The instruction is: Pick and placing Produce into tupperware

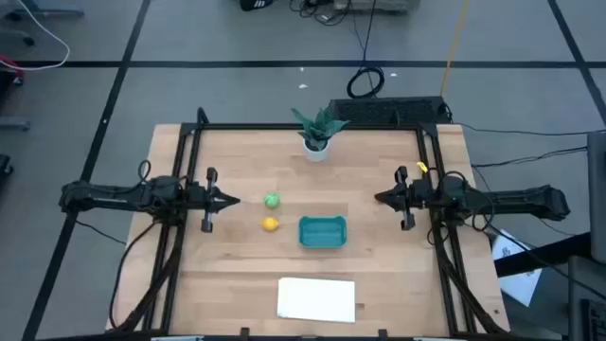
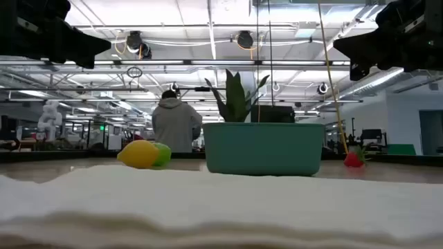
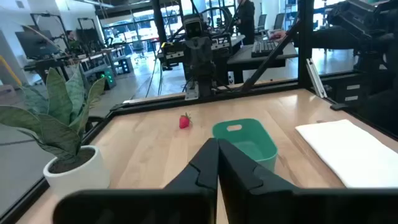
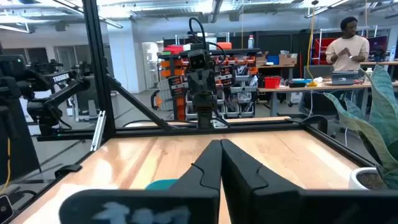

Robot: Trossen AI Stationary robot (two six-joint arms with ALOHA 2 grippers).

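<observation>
The teal tub [image 1: 322, 231] stands near the table's middle and holds nothing that I can see; it also shows in the low view [image 2: 263, 147] and the left wrist view [image 3: 247, 138]. The green piece [image 1: 272, 200] and the yellow piece [image 1: 270, 224] rest on the wood to the left of the tub, apart from it. The small red piece [image 3: 184, 121] lies on the table to the tub's right [image 2: 354, 159]; in the high view it is hidden. My left gripper [image 1: 234, 200] hovers shut just left of the green piece. My right gripper [image 1: 379, 198] hovers shut on the tub's right.
A leafy plant in a white pot [image 1: 317, 134] stands at the far edge's middle. A flat white sheet [image 1: 316, 298] lies by the near edge. Black frame rails [image 1: 189, 161] run along the table's sides. People [image 2: 176, 123] stand in the room beyond.
</observation>
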